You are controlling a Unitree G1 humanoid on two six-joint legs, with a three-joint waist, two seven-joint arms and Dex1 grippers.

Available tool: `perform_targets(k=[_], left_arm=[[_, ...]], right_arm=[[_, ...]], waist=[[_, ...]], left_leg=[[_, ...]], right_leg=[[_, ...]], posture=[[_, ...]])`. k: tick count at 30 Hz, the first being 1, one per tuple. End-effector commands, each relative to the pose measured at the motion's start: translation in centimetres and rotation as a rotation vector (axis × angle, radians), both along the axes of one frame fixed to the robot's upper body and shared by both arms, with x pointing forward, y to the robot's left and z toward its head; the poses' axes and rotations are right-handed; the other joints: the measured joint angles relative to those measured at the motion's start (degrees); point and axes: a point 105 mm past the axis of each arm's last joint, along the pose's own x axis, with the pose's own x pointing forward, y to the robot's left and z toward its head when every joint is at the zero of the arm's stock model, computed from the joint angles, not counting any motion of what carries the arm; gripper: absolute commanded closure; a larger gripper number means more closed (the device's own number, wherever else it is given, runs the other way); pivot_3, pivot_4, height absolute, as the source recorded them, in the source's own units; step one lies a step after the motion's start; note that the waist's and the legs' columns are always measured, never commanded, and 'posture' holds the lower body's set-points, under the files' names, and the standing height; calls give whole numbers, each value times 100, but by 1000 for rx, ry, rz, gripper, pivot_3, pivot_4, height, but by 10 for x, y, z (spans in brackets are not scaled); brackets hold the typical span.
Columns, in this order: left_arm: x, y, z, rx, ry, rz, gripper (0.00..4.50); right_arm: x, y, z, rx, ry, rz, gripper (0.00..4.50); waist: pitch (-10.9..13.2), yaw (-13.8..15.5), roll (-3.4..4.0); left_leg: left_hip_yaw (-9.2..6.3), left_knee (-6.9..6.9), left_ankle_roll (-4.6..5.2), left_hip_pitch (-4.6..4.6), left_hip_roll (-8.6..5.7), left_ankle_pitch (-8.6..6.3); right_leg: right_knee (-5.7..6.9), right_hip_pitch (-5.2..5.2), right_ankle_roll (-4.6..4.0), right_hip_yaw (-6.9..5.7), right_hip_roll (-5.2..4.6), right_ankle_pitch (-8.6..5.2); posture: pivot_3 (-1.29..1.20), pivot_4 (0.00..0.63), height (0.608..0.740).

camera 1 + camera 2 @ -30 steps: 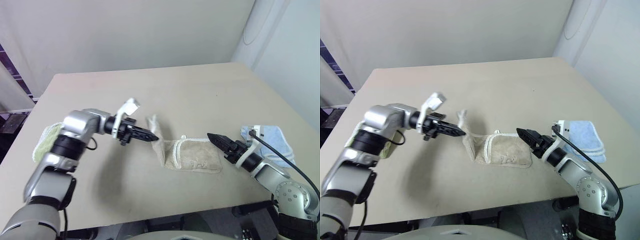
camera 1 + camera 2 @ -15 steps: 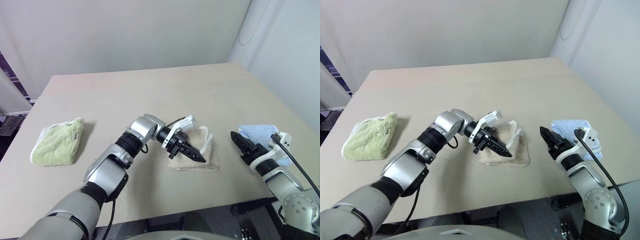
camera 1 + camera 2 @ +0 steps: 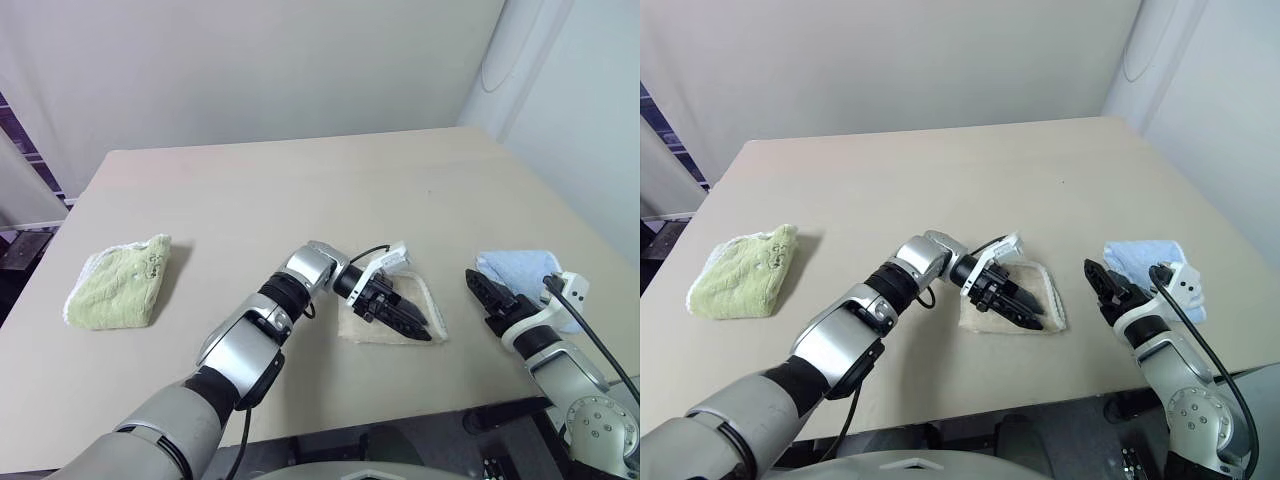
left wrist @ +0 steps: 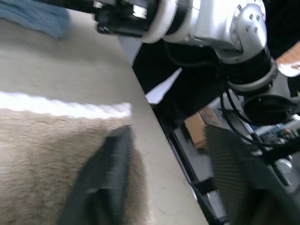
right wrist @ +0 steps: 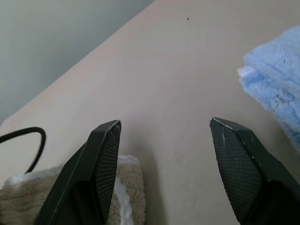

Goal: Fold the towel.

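Towel (image 3: 390,318) folded under left end effector (image 3: 418,324).

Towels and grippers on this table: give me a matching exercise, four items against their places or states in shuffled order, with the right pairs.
Items:
1. beige towel
2. green towel
3. blue towel
4. left gripper

Places or states:
A. folded near the table's left edge
B. folded just behind the right gripper
C. folded in the middle, near the front edge
D. open, fingers just above the beige towel

Pairs: 1-C, 2-A, 3-B, 4-D
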Motion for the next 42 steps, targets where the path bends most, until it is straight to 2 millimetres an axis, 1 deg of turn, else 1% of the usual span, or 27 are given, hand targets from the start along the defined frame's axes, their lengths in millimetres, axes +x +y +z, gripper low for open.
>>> perform_targets(k=[1,2,5,7,9,11,12,14,16,17,18,20,22,23,26,28,29,31,33,37,39,40,42], left_arm=[[8,1,20,-92,-115,29,474],[10,3,25,-122,-145,40,96],[23,15,46,-225,-277,122,43],[36,23,56,-276,-348,218,43],[44,33,59,-296,-387,277,0],[45,45,58,-315,-397,293,363],[43,51,58,-332,-389,292,622],[43,63,46,-318,-401,310,1313],[41,69,35,-297,-410,316,2033],[41,70,31,-295,-406,321,2357],[40,71,29,-296,-397,325,2691],[41,71,22,-290,-392,340,3512],[41,69,13,-265,-381,356,4165],[40,66,6,-246,-376,353,4474],[34,57,-17,-195,-344,339,4474],[29,48,-38,-156,-335,337,4474],[26,44,-47,-135,-357,336,4474],[22,36,-59,-117,-378,332,4474],[25,31,-64,-108,-385,373,4474],[28,29,-62,-135,-369,405,4474],[31,33,-59,-142,-371,412,4500],[35,36,-56,-149,-375,429,4500],[40,41,-52,-160,-380,448,4500]], right_arm=[[5,3,20,-64,-79,25,1351],[6,5,23,-87,-91,34,1351],[7,23,43,-124,-181,134,1351],[9,38,52,-174,-222,202,1351],[10,53,58,-202,-255,276,1751],[10,68,62,-230,-279,351,2264],[11,73,62,-243,-285,373,2691],[14,84,59,-257,-292,442,3418],[17,90,54,-274,-284,487,4190],[17,93,51,-278,-279,512,4482],[16,95,49,-277,-277,537,4500],[13,101,43,-272,-268,601,4500],[9,106,36,-255,-249,665,4500],[8,108,30,-250,-228,687,4500],[12,105,4,-265,-146,706,4500],[14,102,-21,-281,-62,719,4500],[15,102,-31,-281,-30,725,4500],[16,100,-42,-267,5,727,4500],[20,97,-49,-263,31,712,4500],[19,94,-56,-264,62,718,4500],[18,91,-51,-234,54,710,4155],[18,90,-43,-211,32,710,3971],[16,90,-31,-176,3,714,3335]], waist=[[0,1,0],[-1,-2,1],[-1,-6,4],[-1,-1,5],[-1,5,5],[-2,3,7],[-2,3,5],[-2,-10,6],[-1,-2,4],[-1,13,3],[1,34,-2],[1,55,-5],[1,69,-5],[0,82,-6],[-1,120,-9],[0,132,-10],[-1,133,-9],[-1,136,-8],[-3,137,-9],[-6,141,-8],[-6,134,-8],[-6,135,-9],[-6,135,-8]], left_leg=[[0,0,0,0,0,0],[0,0,0,0,0,0],[1,-1,0,0,1,0],[1,0,0,3,3,0],[-2,0,0,8,3,0],[-2,0,0,12,2,0],[-1,0,0,13,2,0],[-1,0,0,11,1,0],[2,0,0,11,0,0],[2,3,0,11,0,0],[2,4,0,10,-1,0],[0,10,0,9,-2,0],[2,13,0,8,-5,0],[3,14,0,9,-6,0],[3,18,0,10,-6,0],[2,23,0,10,-6,0],[1,28,0,9,-6,0],[1,36,0,9,-5,0],[0,45,1,6,-3,-1],[-8,78,1,18,1,-3],[-9,82,-2,37,2,-7],[-7,82,-2,41,1,-8],[-7,82,-13,42,1,-14]], right_leg=[[0,0,0,0,0,0],[0,0,0,0,0,0],[1,-1,1,2,0,0],[5,0,1,2,1,1],[6,5,3,0,2,2],[6,10,4,0,3,2],[6,10,4,1,3,2],[4,10,4,0,4,2],[4,10,4,3,3,2],[4,10,4,3,3,2],[4,11,4,2,2,2],[3,16,3,0,0,3],[1,18,3,1,-4,3],[0,20,3,2,-4,3],[0,22,4,1,-4,3],[2,22,4,0,-3,4],[4,24,5,-2,-2,5],[5,25,9,-2,-2,8],[6,25,13,-2,-2,13],[2,57,12,-12,-5,30],[-10,65,9,-13,-8,33],[-12,69,8,-13,-10,34],[-12,73,10,-14,-13,35]], posture=[[0,0,740],[0,0,740],[0,0,740],[0,0,740],[0,0,740],[0,0,740],[0,0,740],[0,0,740],[0,0,740],[0,0,740],[0,0,740],[0,0,740],[0,0,740],[0,0,740],[0,0,740],[0,0,740],[0,0,740],[0,0,740],[0,0,740],[0,0,740],[0,0,740],[0,0,740],[0,0,740]])
